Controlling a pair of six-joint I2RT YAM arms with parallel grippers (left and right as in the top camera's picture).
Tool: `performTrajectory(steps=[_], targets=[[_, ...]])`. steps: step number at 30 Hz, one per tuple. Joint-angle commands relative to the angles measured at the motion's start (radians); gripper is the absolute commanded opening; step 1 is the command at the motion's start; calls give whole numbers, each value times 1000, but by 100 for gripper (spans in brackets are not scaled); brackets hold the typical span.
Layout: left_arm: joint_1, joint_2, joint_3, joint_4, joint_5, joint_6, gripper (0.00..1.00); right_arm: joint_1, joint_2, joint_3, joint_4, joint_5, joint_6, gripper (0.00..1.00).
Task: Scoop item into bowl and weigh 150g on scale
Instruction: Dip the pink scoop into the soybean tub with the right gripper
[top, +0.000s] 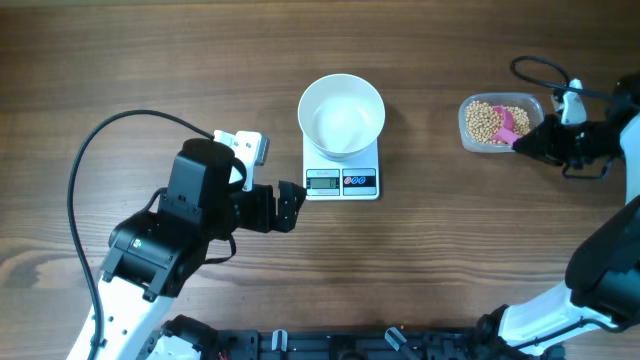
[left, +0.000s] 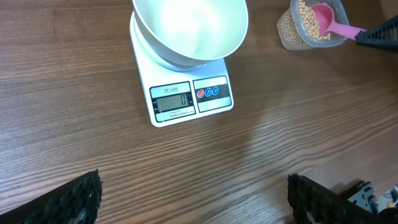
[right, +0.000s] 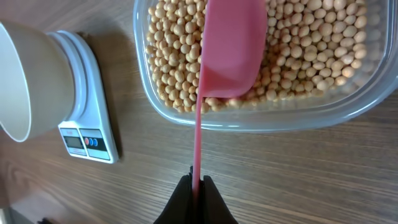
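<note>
Plainly, the task is at its very start. The round glossy white bowl (top: 341, 115) sits on the small flat white digital scale (top: 341, 182) in the middle of the wooden worktop (top: 450, 260). The bowl looks empty, and in the left wrist view the display reads zero. No beans have reached the bowl yet, so the whole weighing is left to do.

All the small round tan beans (right: 311, 50) lie in the clear rounded-rectangular plastic container (right: 261, 118), well apart from the scale on its right side. The right jaws are closed tight on the thin handle of a pink plastic scoop (right: 231, 50), whose head rests over the beans inside the container. Whether it has any beans in it I cannot tell.

The left jaws stand wide open and hold nothing, hovering near the scale's front left corner.

What remains, I judge, is loading the scoop, carrying it across, tipping it into the bowl, and repeating until the target weight shows.
</note>
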Motion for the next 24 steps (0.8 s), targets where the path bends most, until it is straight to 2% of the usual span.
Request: performTrajectory(steps=[1, 9, 17, 19, 24], targets=[[-6, 4, -5, 0, 9, -8, 100, 0, 19, -10, -6, -61, 14, 5], [-6, 4, -5, 0, 9, -9, 100, -7, 77, -10, -5, -204, 42, 4], [-6, 4, -5, 0, 9, -9, 100, -34, 77, -10, -36, -203, 68, 4], [-6, 4, -5, 0, 9, -8, 100, -34, 77, -10, -77, -196, 27, 4], [-6, 4, -5, 0, 9, -8, 100, -34, 77, -10, -34, -206, 60, 4]])
